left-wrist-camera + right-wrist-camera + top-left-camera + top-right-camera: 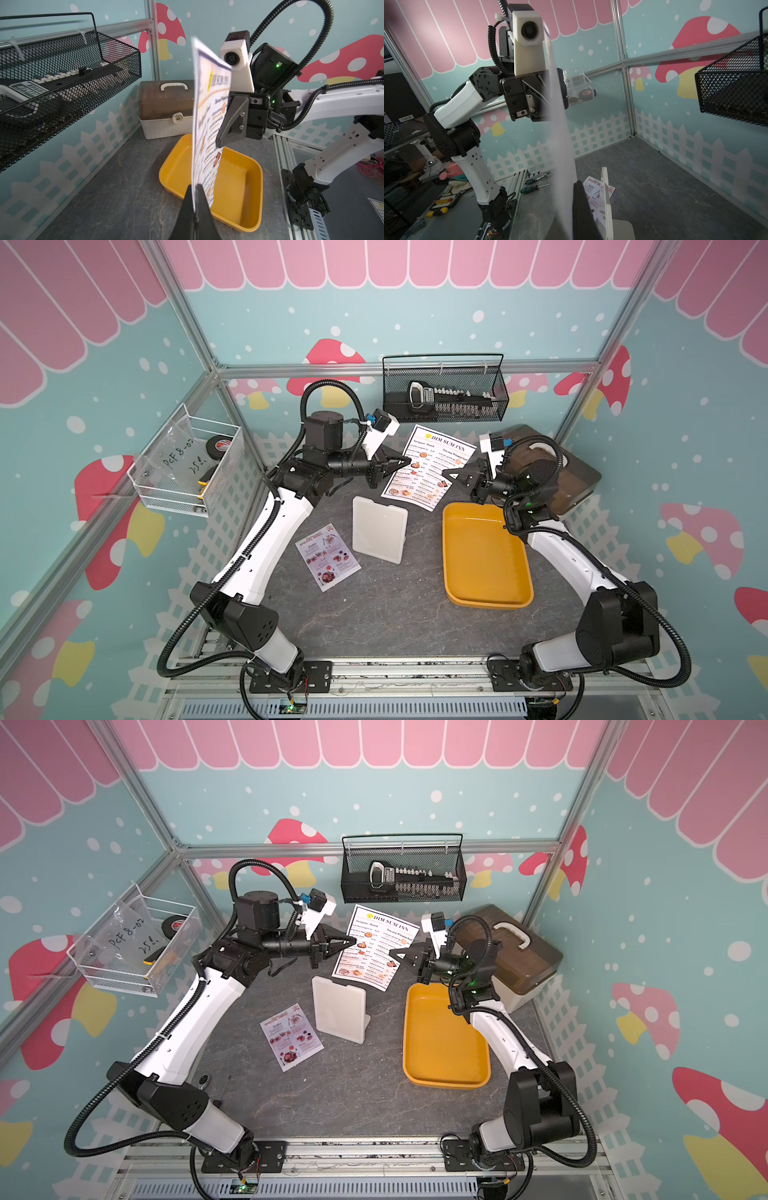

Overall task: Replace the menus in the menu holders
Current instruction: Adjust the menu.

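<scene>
Both pincers clench one sheet: the left gripper [405, 462] pinches the left edge and the right gripper [448, 473] the right edge of the "DIM SUM INN" menu [430, 466], held aloft at the far middle of the table [374, 614]. The left wrist view catches the paper edge-on. Nearer stand the empty white menu holder [379, 529] and the red-headed "SPECIAL" menu [327, 556], flat; a yellow tray [484, 597] sits right.

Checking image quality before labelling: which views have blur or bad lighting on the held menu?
Both top views: DIM SUM INN menu sharp, evenly lit, heading legible. Left wrist: sheet seen near edge-on, close, soft, text unreadable. Right wrist: blank back is a blurred smear, scene dim.
</scene>
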{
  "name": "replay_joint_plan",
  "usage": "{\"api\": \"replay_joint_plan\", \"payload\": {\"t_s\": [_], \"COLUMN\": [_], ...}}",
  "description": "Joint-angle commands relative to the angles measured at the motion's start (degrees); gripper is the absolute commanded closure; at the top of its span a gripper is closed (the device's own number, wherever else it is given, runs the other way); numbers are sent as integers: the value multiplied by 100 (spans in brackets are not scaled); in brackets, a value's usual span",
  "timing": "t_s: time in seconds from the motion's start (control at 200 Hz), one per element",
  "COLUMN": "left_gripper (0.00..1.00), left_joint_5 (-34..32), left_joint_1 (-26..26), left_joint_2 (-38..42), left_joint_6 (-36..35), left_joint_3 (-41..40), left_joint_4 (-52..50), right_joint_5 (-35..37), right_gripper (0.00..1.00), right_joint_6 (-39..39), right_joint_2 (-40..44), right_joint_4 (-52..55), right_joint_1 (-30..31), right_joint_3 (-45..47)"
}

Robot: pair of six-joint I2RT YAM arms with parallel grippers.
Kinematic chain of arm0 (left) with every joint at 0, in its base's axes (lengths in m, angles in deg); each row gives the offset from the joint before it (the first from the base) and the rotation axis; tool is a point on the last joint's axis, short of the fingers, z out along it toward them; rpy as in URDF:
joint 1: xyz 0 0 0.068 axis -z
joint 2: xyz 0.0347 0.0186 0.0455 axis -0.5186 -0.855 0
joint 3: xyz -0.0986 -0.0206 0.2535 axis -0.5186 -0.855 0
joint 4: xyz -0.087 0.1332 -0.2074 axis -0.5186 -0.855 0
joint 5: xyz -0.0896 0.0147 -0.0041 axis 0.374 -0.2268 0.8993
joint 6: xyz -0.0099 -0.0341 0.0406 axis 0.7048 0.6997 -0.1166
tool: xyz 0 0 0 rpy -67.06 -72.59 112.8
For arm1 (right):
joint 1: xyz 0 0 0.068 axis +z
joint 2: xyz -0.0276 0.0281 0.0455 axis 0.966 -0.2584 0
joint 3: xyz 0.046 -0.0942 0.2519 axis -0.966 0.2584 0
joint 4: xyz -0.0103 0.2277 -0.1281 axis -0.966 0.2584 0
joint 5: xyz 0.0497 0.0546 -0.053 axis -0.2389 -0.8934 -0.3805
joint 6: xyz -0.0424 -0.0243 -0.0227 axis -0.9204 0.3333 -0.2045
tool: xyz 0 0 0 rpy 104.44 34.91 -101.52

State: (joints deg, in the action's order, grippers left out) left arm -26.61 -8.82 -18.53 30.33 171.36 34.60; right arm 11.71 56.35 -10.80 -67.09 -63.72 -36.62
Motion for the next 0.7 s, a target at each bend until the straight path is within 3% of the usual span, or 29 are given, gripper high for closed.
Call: {"api": "replay_joint_plan", "payload": {"t_s": [0.0, 0.055, 0.215, 0.3, 0.395, 0.505, 0.62, 0.69], "left_gripper": [100, 99, 58, 42, 23, 14, 10, 9], "left_joint_5": [-103, -133, -766, -1590, -3075, -4158, -5207, -6490], "left_joint_1": [-18, -16, -18, -5, 231, 313, 580, 1114], "left_joint_2": [24, 23, 23, 132, 368, 549, 946, 1181], "left_joint_6": [117, 157, 468, 732, 782, 1150, 1553, 1652], "left_joint_3": [-157, -171, -223, -418, -713, -822, -1504, -1941], "left_joint_4": [154, 212, 341, 428, 637, 504, 611, 597], "right_joint_5": [52, 74, 350, 670, 1347, 2011, 2506, 2836], "right_gripper": [100, 100, 100, 100, 100, 100, 100, 100], "right_joint_6": [177, 207, 194, -658, -1817, -2303, -2577, -2616], "right_joint_2": [98, 109, 253, 420, 579, 714, 843, 916], "right_joint_4": [-152, -150, 101, 1596, 3633, 4630, 5249, 5476], "right_joint_1": [20, 20, 18, 20, 44, 38, 45, 40], "right_joint_3": [-62, -66, -49, -234, -583, -748, -886, -949]}}
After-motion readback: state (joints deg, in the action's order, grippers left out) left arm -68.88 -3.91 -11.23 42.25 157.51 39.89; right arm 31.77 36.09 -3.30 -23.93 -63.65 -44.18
